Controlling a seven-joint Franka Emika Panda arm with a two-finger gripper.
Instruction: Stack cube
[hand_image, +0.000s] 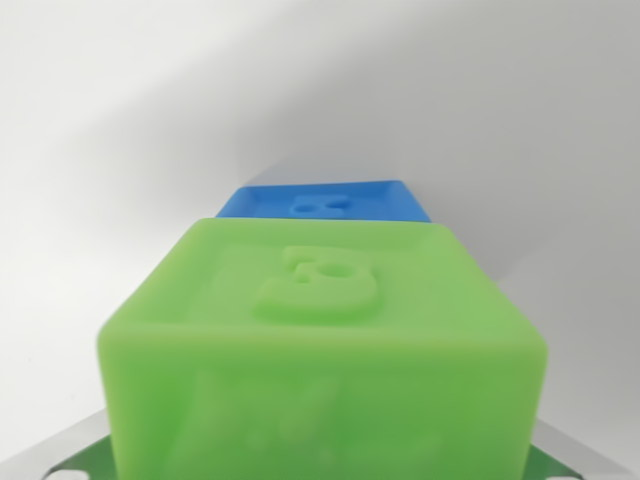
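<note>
Green cube (320, 340) fills the lower half of the frame, very close to the camera, with a raised letter-like relief on its upper face and a fainter one on the near face. It sits low and central, right where the gripper would be, so it is probably still between the jaws; but only the fingertips show, and whether the jaws are spread or pinching the cube cannot be told. At the bottom corners, thin slivers of grey and green with a blue dot peek out on each side of the cube; they belong to the gripper's fingertips. Just beyond its far edge, at mid-frame, lies the blue cube (325, 203), of which only a side face with a small embossed mark is seen. Whether the two touch, or the green one hangs above and nearer, cannot be settled from this angle. So I cannot judge whether the stack is already made, with only release and retreat remaining, or whether alignment and lowering are still to come. Behind them the white surface (120, 150) runs upward, bare, with a soft diagonal shadow across the upper right.
</note>
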